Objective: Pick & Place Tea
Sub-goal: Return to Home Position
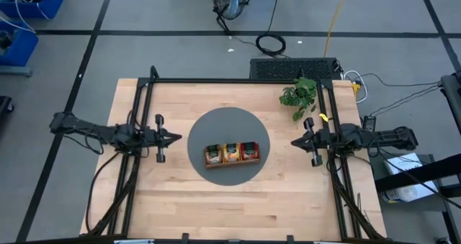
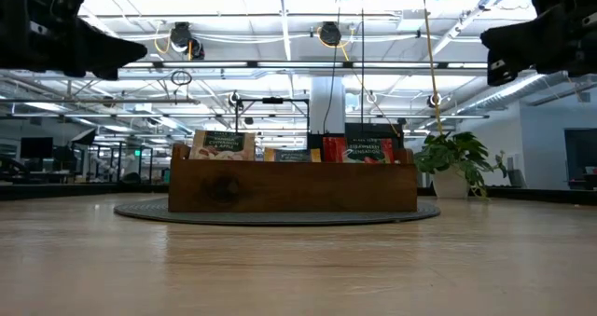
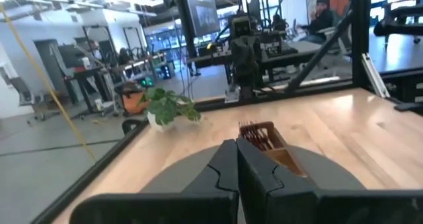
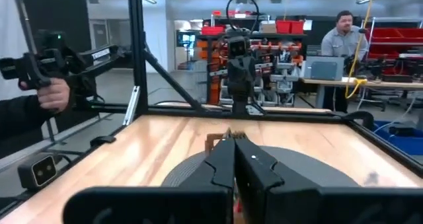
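Bright, even light from overhead. Flat on the desk (image 1: 238, 201), shadows soft. Low view: ceiling lights (image 2: 280, 4) glare white; both arms (image 2: 56, 27) show as black silhouettes against them, tray (image 2: 294, 187) front in shade. Pale sheen on the desk just ahead of the right gripper (image 4: 233, 145).

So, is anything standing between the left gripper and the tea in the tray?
Nothing visible does. Only table top and grey mat lie between the left gripper and the wooden tray, where the tea stands in the compartments.
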